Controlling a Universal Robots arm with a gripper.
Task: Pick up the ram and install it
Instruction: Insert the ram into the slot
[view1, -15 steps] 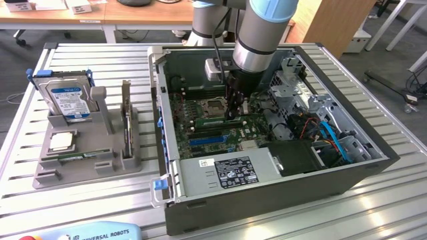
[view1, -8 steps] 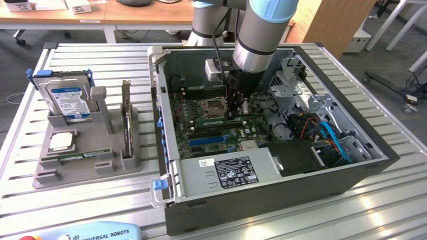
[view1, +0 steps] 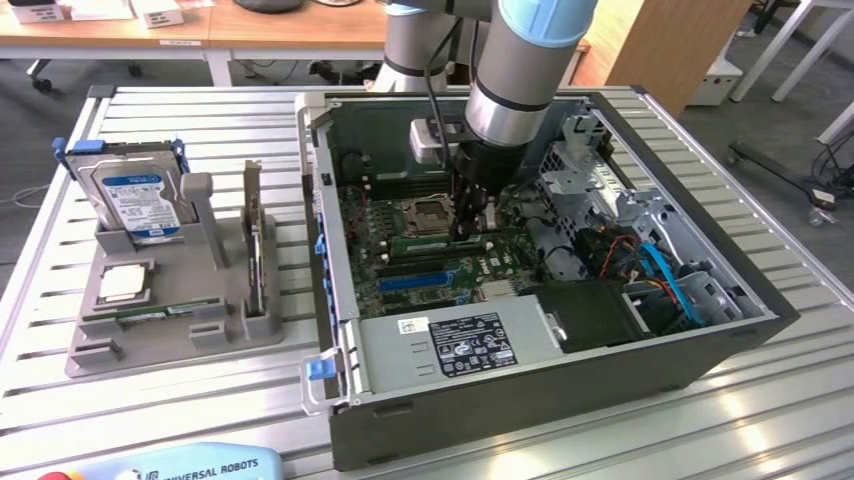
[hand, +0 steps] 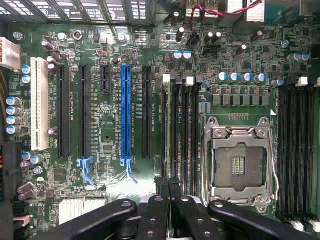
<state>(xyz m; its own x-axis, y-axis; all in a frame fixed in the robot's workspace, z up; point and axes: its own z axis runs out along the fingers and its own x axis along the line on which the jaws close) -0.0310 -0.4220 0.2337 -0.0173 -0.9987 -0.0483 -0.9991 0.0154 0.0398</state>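
1. While the gripper (view1: 467, 236) is hanging low over the black slots (hand: 182, 125) beside the socket (hand: 240, 162), its jaws are sitting clenched. They are pinching something thin.
2. Seemingly the ram (view1: 167, 312), a thin green stick, is between the jaws, at the slot beside the socket.
3. Seating is likely calling for a straight, square push along one slot, steering clear of the socket's shiny steel frame.

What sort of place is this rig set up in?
Probably a robotics lab or workshop: an open computer case sits on a slatted metal table, beside a grey parts fixture holding a hard drive, with wooden desks behind.
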